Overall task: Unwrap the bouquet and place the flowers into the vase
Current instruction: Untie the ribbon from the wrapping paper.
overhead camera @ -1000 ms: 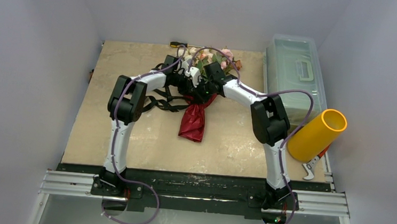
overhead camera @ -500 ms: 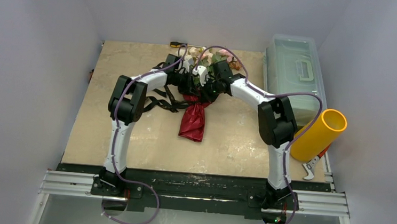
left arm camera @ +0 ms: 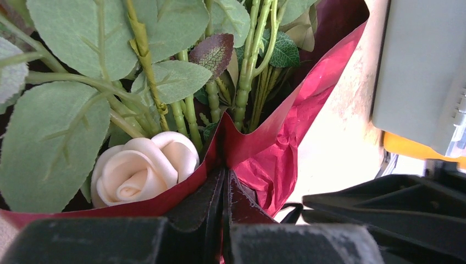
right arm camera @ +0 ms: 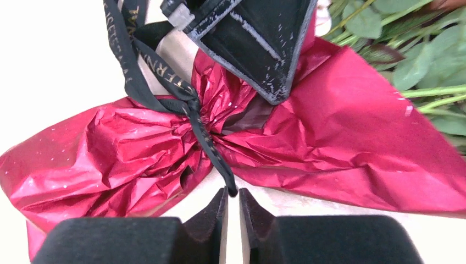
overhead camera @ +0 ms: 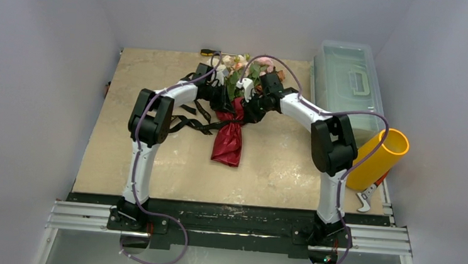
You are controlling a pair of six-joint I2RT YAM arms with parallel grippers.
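The bouquet lies at the table's far middle, its flowers (overhead camera: 243,66) pointing away and its maroon paper (overhead camera: 228,141) trailing toward me. My left gripper (left arm camera: 224,177) is shut on the paper's upper edge, right beside a cream rose (left arm camera: 144,170) and green stems (left arm camera: 244,71). My right gripper (right arm camera: 231,192) is slightly open at the free end of the black ribbon (right arm camera: 206,140), which runs straight from the knot at the paper's gathered neck (right arm camera: 220,110). The left fingers (right arm camera: 258,44) press the paper just above that knot. At the right edge, the yellow vase (overhead camera: 374,159) lies tilted.
A clear plastic box with a handle (overhead camera: 347,84) stands at the back right. Loose loops of ribbon (overhead camera: 191,122) spread left of the paper. A screwdriver (overhead camera: 209,52) lies behind the flowers. A red-handled tool (overhead camera: 365,199) lies beside the vase.
My right arm has swung back and to the right beside the bouquet, and its jaws are opening at the ribbon's end. The left gripper has kept its hold on the paper.
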